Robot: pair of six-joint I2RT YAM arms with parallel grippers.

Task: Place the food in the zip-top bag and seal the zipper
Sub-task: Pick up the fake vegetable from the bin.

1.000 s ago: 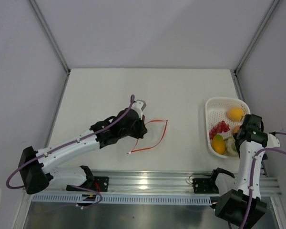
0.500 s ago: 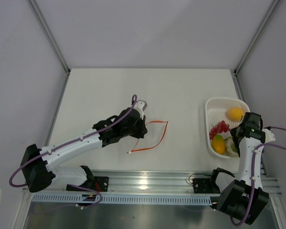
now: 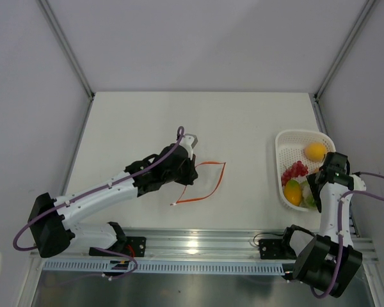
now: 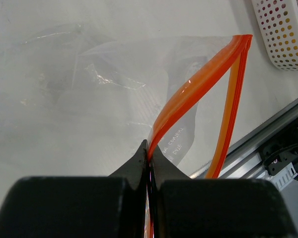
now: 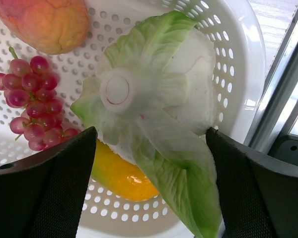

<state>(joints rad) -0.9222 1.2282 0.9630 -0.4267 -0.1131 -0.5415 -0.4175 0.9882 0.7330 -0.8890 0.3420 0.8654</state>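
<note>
The bag [image 3: 203, 180] lies at centre, its mouth held agape by the left gripper [image 4: 150, 154], which is clamped on one lip of the zipper [image 4: 198, 83] so that food can be dropped in. At right, the vegetable [image 5: 154, 99] in the basket [image 5: 241, 59] is straddled by the right gripper [image 5: 150, 134], jaws apart, nothing grasped. Against a second ago, only the right gripper is shifted slightly.

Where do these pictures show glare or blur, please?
Top external: sharp, with glare on the metal rail. Left wrist: white glints on the zip-top bag; the left gripper is dark and soft. Right wrist: the vegetable piece is clear, the right gripper dark.
</note>
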